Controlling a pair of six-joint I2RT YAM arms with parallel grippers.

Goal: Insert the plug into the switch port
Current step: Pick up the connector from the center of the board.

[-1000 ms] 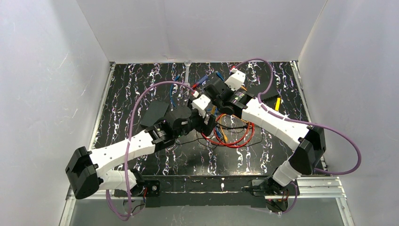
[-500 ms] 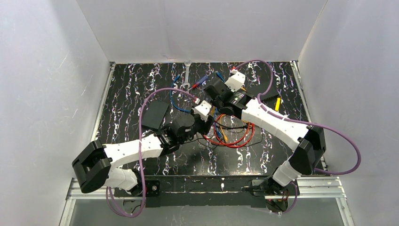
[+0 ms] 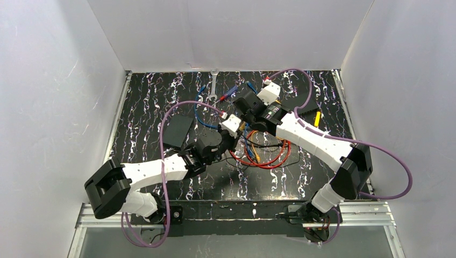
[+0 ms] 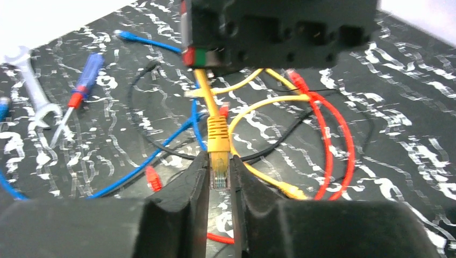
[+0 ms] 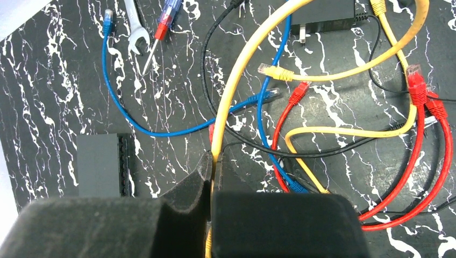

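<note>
Carrying counter [image 3: 145, 102]: black with white veins; a tangle of cables [image 3: 263, 153] in yellow, red, blue and black lies in its middle.
left arm [image 3: 145, 172]: within the last second it has drawn its elbow in and pushed the wrist forward into the tangle; this is the main change.
right arm [image 3: 317, 140]: almost the same pose as a second ago; it reaches in from the right, above the tangle.
switch [image 5: 99, 165]: flat dark box lying on the counter, beside the left arm; its row of sockets is on the edge that faces the cables; no cable is in it.
yellow cable [image 5: 242, 70]: it rises in an arc away from the right wrist; in the left wrist view it drops straight down to the plug end.
left fingers [image 4: 188, 188]: spread wide a second ago, now nearly together; they pinch the yellow plug [image 4: 220, 171] from both sides.
right fingers [image 5: 193, 183]: pressed together on the yellow cable, some way behind the plug.
yellow plug: clear tip toward the left wrist camera; well apart from the switch.
meaning for the task: I judge the grasp is made; carrying to the switch and inserting are not yet done.
</note>
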